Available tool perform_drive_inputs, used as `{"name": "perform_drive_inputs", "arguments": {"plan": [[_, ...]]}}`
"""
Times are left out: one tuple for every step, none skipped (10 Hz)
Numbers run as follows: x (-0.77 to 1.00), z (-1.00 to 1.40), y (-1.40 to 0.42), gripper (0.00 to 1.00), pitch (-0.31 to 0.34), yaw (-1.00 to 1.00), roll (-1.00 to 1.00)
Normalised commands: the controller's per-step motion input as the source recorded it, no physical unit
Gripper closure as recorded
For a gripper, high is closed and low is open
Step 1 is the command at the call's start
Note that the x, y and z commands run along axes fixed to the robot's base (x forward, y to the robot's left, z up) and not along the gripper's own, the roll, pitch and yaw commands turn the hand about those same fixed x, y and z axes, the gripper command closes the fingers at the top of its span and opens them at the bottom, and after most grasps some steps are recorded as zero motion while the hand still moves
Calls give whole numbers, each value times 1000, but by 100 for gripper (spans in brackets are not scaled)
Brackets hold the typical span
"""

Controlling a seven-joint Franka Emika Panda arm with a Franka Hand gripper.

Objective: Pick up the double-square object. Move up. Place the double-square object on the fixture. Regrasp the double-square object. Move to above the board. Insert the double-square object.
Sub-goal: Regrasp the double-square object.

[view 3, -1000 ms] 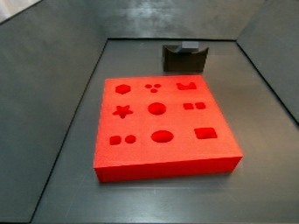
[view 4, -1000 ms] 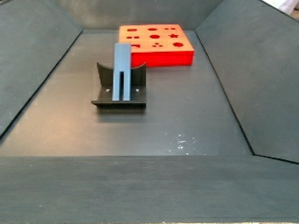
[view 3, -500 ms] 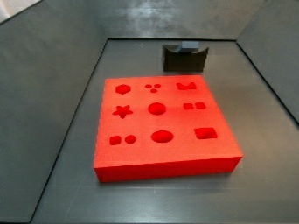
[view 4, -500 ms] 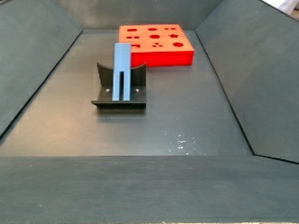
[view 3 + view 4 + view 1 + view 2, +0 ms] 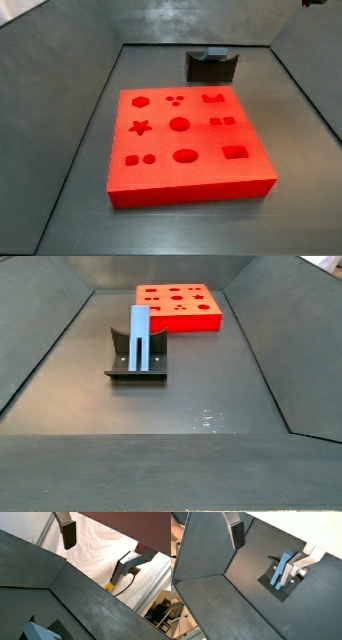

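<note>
End effector (image 5: 271, 542) open above double-square object (image 5: 282, 570), base hidden.

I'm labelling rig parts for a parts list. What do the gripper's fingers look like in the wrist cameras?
Both wrist views show the gripper as two flat silver metal fingers: one carries a dark rectangular pad, the other is a pale angled bracket with a round dark fastener. No cables or markings show on them.

We see a dark grey floor (image 5: 201, 386) walled by sloping dark panels. Directly on it lie the red board (image 5: 185, 140) and the fixture (image 5: 136, 356), well apart. The tool (image 5: 271, 547) hangs above the floor, its fingers spread, nothing between them.
</note>
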Motion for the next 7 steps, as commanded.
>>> {"name": "perform_drive_inputs", "arguments": {"plan": [[27,-1000,42,0,18,223,76],[30,-1000,41,0,5,209,72],[39,-1000,39,0,-36,185,62],[50,-1000,38,0,-90,148,54],[56,-1000,36,0,-118,120,58],[65,-1000,31,0,-140,69,70],[68,-1000,32,0,-142,46,74]]}}
